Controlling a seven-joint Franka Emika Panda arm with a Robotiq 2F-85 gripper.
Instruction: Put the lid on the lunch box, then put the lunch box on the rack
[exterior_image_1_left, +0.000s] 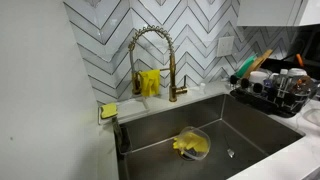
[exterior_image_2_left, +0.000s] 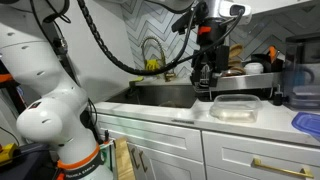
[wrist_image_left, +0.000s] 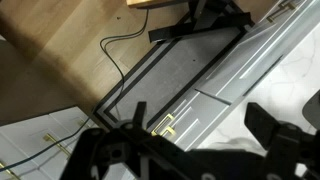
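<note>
So the gripper (exterior_image_2_left: 205, 82) hangs well above the white counter (exterior_image_2_left: 160, 115), over the left edge of the lunch box (exterior_image_2_left: 235, 108). In the wrist view its fingers (wrist_image_left: 105, 150) are spread wide with nothing between them.

The lunch box is clear, has no lid on, and looks empty as far as I can tell. The blue thing at the far right edge of the counter looks like the lid (exterior_image_2_left: 308, 122). It's well apart from the box.

What I'd worry about:
- **Grabbing the lid:** it lies flat on the counter, so it could skid away instead of getting pinched.
- **Pressing it on:** the box looks light and might slide or tip.
- **Room on the rack:** the rack (exterior_image_1_left: 272, 96) right of the sink (exterior_image_1_left: 250, 130) is already packed with cups and utensils, so the box could knock something over.

Down in the sink there's a glass bowl (exterior_image_1_left: 192, 143) with a yellow rag or sponge (exterior_image_1_left: 185, 148) in it.
</note>
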